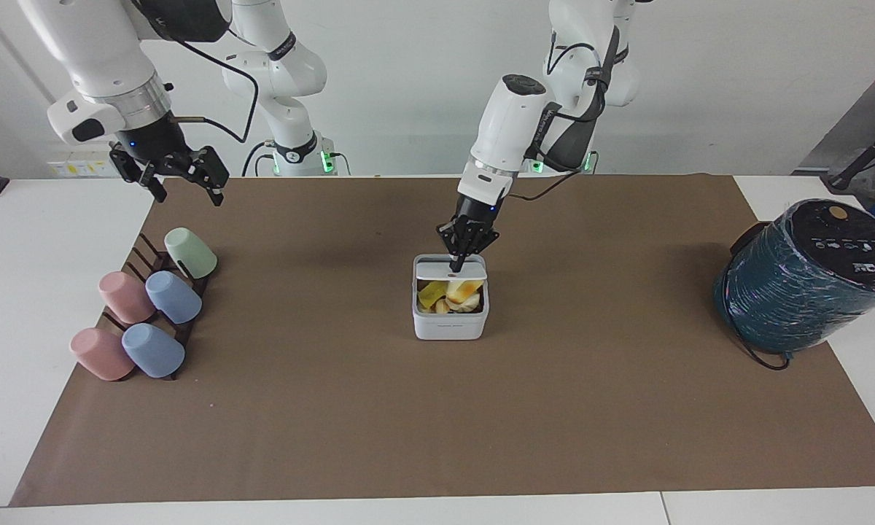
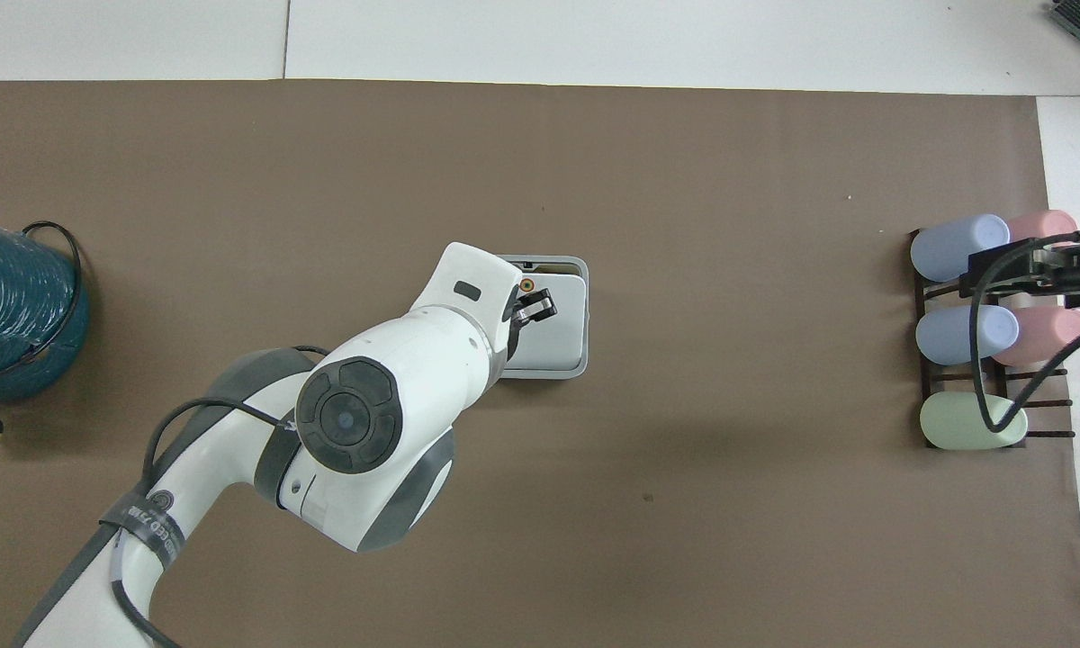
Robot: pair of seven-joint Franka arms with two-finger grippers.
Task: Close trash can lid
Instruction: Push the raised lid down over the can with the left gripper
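The small white trash can [image 1: 450,324] stands mid-table on the brown mat. Its lid [image 1: 437,269] is tilted low over the opening. A gap under its free edge still shows yellow scraps [image 1: 446,294]. My left gripper [image 1: 456,267] points down with its fingers together, tips touching the top of the lid. From overhead the lid [image 2: 553,328] covers nearly all of the can's opening, and the left gripper [image 2: 536,306] is beside the lid's orange dot. My right gripper [image 1: 184,184] waits open over the cup rack's end of the table.
A dark rack [image 1: 140,251] with several pastel cups lies toward the right arm's end and also shows overhead [image 2: 925,378]. A large teal wrapped cylinder [image 1: 802,281] stands toward the left arm's end. The brown mat [image 1: 437,423] covers most of the table.
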